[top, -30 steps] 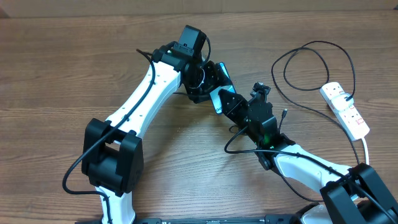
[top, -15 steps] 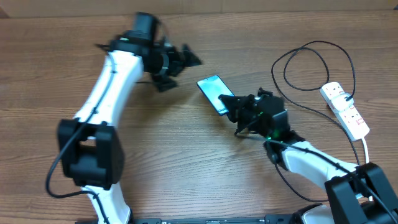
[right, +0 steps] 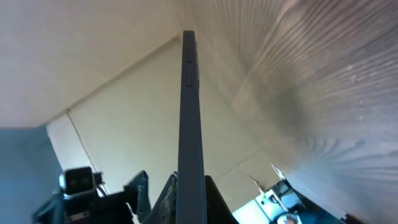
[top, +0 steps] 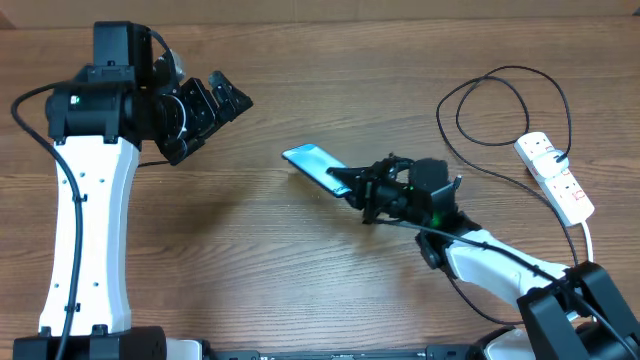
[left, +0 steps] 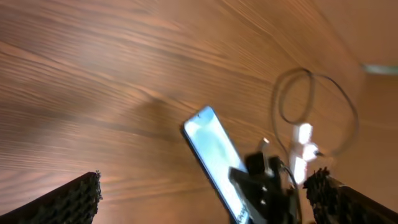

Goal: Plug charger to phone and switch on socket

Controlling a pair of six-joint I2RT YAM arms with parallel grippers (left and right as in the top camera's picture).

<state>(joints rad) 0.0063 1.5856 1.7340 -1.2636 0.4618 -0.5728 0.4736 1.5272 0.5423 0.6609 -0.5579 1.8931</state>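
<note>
Over the middle of the desk (top: 280,270), right pincer (top: 352,186) grips the phone (top: 312,163) by one end, tilted. Right wrist shows only its thin edge; the other views show the teal screen. Left pincer (top: 215,112) gapes wide, empty. Socket (top: 556,176) and charger (top: 503,69) loops far right; plug tip unclear.

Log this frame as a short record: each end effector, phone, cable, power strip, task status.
left end effector: open, holding nothing, far left of the table
right end effector: shut on one end of the phone
phone: screen faces the overhead camera, other end free
cable: loose loops beside the power strip; none seen at the phone
power strip: far right; switch state too small to tell
task status: plugging in not yet done
</note>
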